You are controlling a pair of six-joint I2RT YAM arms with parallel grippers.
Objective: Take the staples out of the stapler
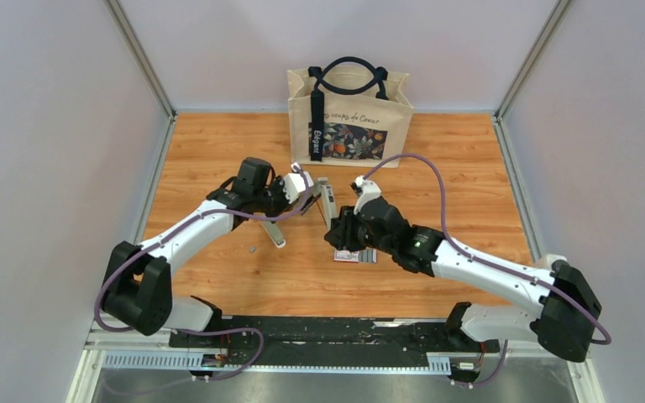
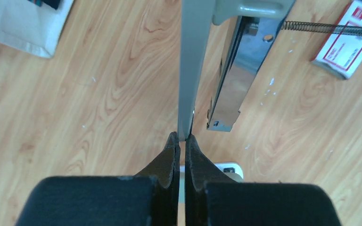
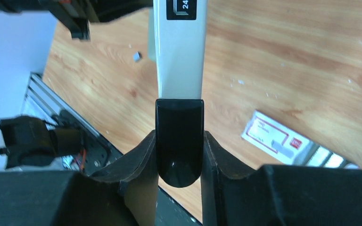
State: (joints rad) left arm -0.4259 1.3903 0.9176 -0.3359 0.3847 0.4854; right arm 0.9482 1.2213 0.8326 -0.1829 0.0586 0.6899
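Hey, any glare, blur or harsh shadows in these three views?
Top external: even light, sharp, soft shadows under the arms on the brown wooden table. Left wrist: the black left gripper is blurred up close, and the shiny open metal magazine of the pale grey stapler mirrors light. Right wrist: the black right gripper is soft; a faint glare spot sits on the stapler's glossy black end.

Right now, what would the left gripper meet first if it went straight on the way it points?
The thin grey metal stapler arm that the left gripper is pinching; beyond it probably the stapler's hinged end, depth unclear.
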